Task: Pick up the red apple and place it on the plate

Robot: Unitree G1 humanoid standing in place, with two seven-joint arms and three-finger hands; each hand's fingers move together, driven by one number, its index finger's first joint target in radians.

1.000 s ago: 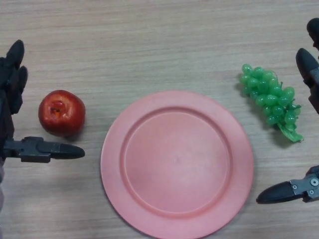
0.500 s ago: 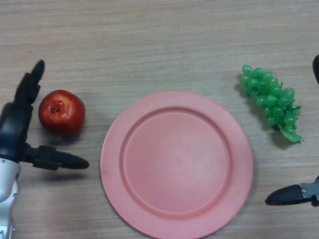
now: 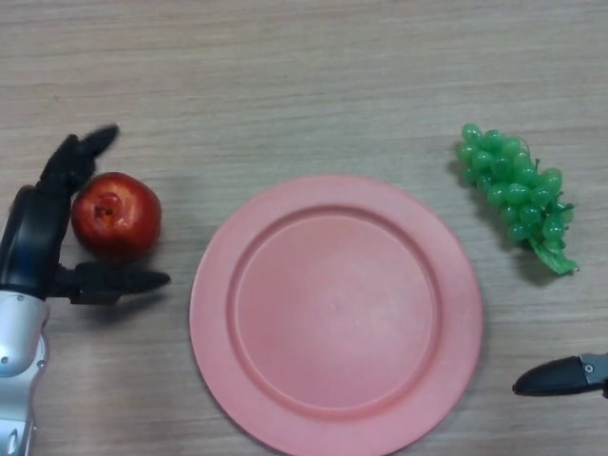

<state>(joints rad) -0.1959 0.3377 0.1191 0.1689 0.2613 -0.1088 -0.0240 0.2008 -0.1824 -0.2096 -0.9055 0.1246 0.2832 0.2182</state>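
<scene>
Cupping the apple (image 3: 116, 215) left of the plate (image 3: 334, 313), my left hand (image 3: 40, 237) has its fingers spread around it; no writing shows.

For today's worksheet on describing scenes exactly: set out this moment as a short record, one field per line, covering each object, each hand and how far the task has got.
apple: red apple on the table, left of the plate
plate: pink plate, centre, nothing on it
grapes: green grapes on the table, right of the plate
left hand: left hand cupped around the apple, fingers behind it, thumb in front; contact unclear, apple not lifted
right hand: right hand, only a tip at the lower right edge
task stage: apple not yet grasped
</scene>
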